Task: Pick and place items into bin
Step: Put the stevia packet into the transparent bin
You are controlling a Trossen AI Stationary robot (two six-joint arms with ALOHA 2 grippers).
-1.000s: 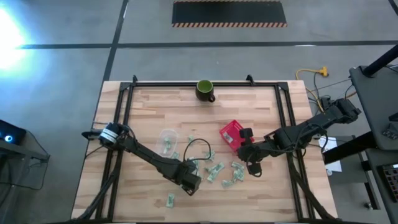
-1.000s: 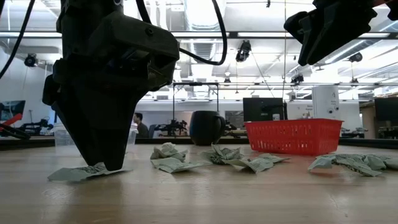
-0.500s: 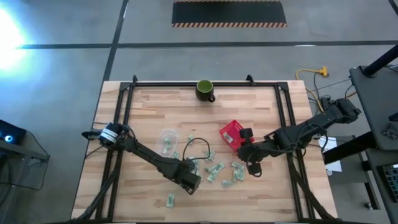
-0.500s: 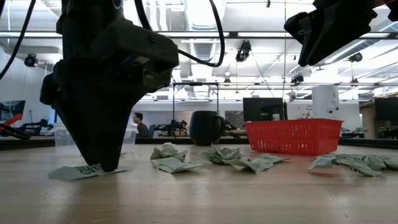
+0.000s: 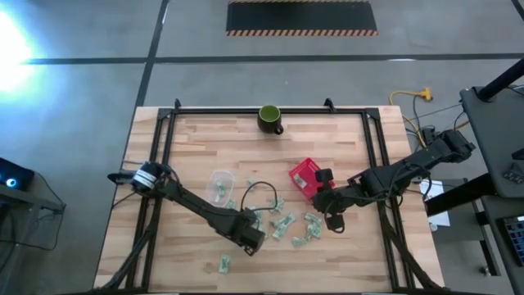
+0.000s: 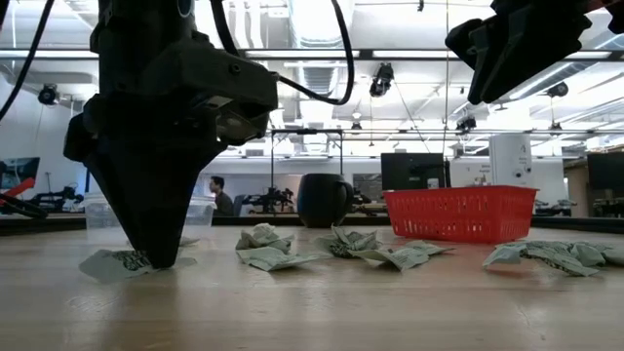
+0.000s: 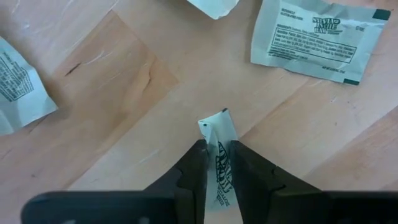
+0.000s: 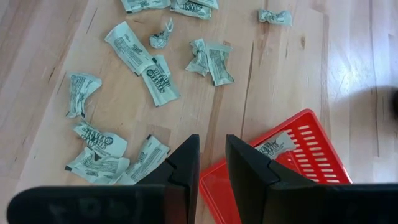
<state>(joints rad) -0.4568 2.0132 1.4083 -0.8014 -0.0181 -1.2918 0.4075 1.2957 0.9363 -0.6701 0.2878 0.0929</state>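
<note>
A packet [image 7: 219, 152] is being pinched on edge between the nearly closed fingers of the left gripper [image 7: 217, 163], down at the table [image 7: 124, 93]. More packets [image 8: 152, 81] are lying around it. The right gripper [image 8: 211, 163], narrowly parted and empty, is being held above the bin [image 8: 292, 180], where one packet is lying.

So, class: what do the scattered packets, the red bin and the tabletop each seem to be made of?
Packets: probably thin printed foil or paper, matte, since they crinkle and crease.
Red bin: likely moulded plastic, with a slotted lattice wall and an even colour.
Tabletop: wood, apparently sealed, showing joined strips with visible grain.
</note>
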